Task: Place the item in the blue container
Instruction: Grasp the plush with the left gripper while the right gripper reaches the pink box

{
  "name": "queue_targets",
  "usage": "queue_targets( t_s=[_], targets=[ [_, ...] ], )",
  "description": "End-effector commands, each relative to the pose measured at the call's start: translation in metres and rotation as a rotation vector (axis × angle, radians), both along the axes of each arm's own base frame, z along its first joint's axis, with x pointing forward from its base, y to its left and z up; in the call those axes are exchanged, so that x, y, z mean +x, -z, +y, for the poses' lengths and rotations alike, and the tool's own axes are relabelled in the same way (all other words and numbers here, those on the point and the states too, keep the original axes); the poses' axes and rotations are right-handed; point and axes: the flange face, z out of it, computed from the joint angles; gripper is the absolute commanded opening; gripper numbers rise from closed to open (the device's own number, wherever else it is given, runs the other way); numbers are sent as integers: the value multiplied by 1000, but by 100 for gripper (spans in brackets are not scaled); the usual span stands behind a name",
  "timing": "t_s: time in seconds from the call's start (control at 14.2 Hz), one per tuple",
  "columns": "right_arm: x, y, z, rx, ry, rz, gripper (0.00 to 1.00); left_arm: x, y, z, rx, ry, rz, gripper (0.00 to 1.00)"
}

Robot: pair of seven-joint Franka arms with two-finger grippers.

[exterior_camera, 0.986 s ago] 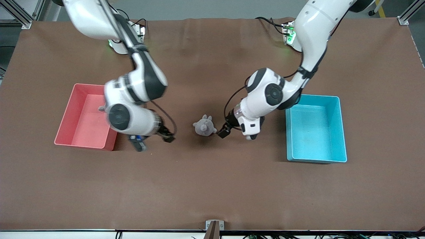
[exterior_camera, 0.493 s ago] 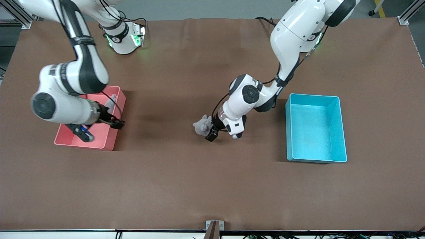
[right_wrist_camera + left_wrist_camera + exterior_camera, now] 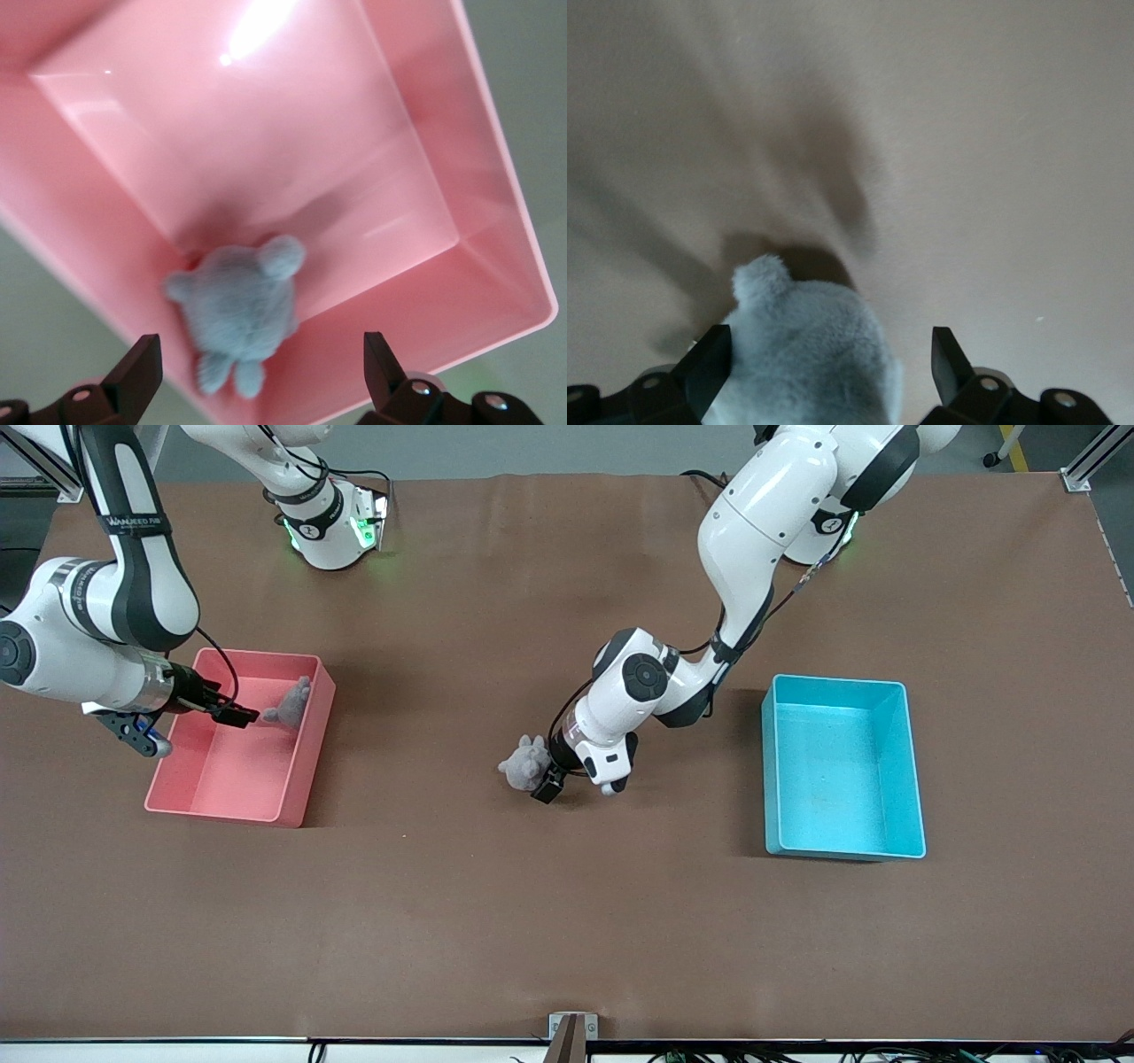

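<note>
A grey plush toy (image 3: 523, 765) lies on the brown table near its middle. My left gripper (image 3: 542, 779) is low at the toy, open, fingers on either side of it. In the left wrist view the plush toy (image 3: 811, 354) fills the gap, touching one finger (image 3: 707, 365) and apart from the other. The blue container (image 3: 833, 779) stands empty toward the left arm's end. My right gripper (image 3: 237, 715) hangs open over the pink bin (image 3: 232, 779), beside a second grey plush (image 3: 291, 703). The right wrist view shows that plush (image 3: 235, 314) against the pink bin's wall (image 3: 496, 266).
Brown table cover all round the two bins. A small metal bracket (image 3: 571, 1027) sits at the table edge nearest the front camera. The arms' bases (image 3: 332, 522) stand at the edge farthest from it.
My right arm swung from the table's middle to over the pink bin. My left gripper closed in on the grey plush toy, which slid slightly toward the right arm's end.
</note>
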Motion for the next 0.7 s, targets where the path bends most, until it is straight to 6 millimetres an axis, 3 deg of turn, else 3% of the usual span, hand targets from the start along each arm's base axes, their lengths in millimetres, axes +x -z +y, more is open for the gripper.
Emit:
queue_targets(
  t_s=[0.0,0.14,0.35,0.49,0.63],
  targets=[
    [-20,20,-8,40,66,15,100,-11,4,-13,-1,9,-7,85],
    [-21,39,-6,96,136,44,100,-15,4,-17,-1,16,-7,72],
    [-20,61,-4,141,219,61,100,-18,4,-21,-2,26,-9,23],
    [-19,75,-5,153,270,63,100,-18,4,-20,0,25,-7,0],
    [-20,83,-6,180,323,71,100,-19,4,-19,4,31,-9,0]
  ],
)
